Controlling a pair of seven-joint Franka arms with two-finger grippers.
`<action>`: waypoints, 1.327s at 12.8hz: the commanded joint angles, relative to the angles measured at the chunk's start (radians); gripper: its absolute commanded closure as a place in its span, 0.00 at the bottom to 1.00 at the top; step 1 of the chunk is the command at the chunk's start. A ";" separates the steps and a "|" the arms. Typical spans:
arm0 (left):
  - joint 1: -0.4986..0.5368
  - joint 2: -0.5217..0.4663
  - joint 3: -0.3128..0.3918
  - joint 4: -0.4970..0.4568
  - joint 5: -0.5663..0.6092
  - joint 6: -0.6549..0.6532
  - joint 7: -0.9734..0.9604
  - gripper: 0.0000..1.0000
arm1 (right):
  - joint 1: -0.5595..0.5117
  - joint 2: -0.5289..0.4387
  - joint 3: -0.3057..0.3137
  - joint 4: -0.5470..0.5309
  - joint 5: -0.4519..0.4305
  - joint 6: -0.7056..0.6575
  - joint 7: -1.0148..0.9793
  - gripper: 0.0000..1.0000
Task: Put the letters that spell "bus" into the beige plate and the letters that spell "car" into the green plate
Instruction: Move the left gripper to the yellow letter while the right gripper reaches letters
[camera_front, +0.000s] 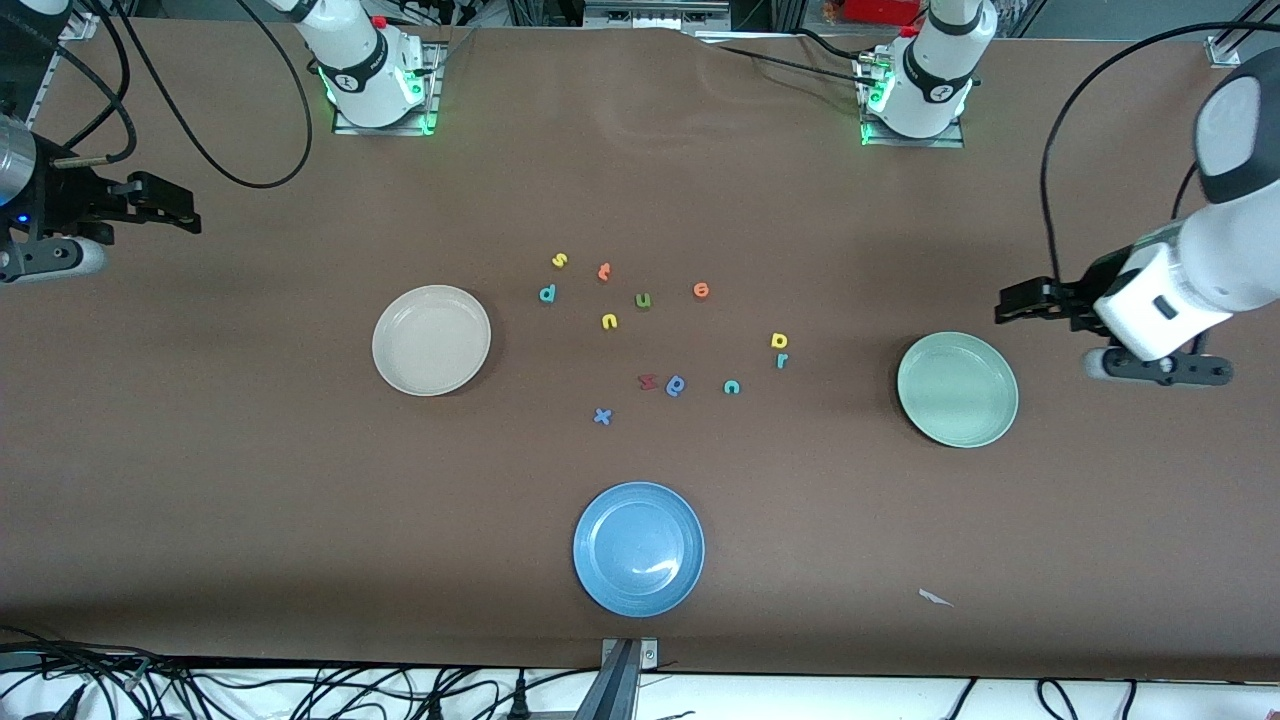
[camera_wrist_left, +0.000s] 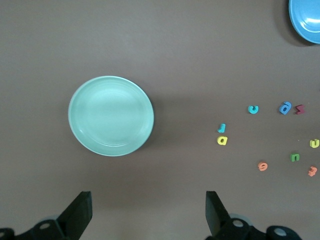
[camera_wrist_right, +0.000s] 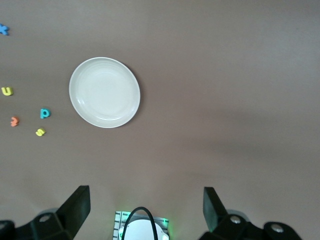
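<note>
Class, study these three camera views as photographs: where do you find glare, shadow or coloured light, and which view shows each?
Front view: a white glare streak on the blue plate and green light glowing at both arm bases. Left wrist view: the green plate casts a soft shadow on the table. Right wrist view: the beige plate is evenly lit, with a faint shadow at its rim.

A robotics lab is shown. Two white robot arms are bolted on metal base plates (camera_front: 382, 118) with green status lights at the edge of a table (camera_front: 200, 450) covered in brown cloth. Black cables (camera_front: 250, 690) are strewn along the table's edge, and equipment frames are seen nearby.
</note>
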 joint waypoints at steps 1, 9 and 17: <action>-0.054 0.029 0.003 -0.020 -0.023 0.013 -0.079 0.00 | 0.018 0.005 0.003 0.015 0.020 -0.012 0.021 0.00; -0.163 0.032 -0.052 -0.361 -0.085 0.380 -0.271 0.00 | 0.038 0.012 0.066 -0.071 0.013 0.141 0.145 0.00; -0.194 0.181 -0.115 -0.480 -0.081 0.692 -0.394 0.26 | 0.034 0.005 0.316 -0.298 0.021 0.400 0.580 0.00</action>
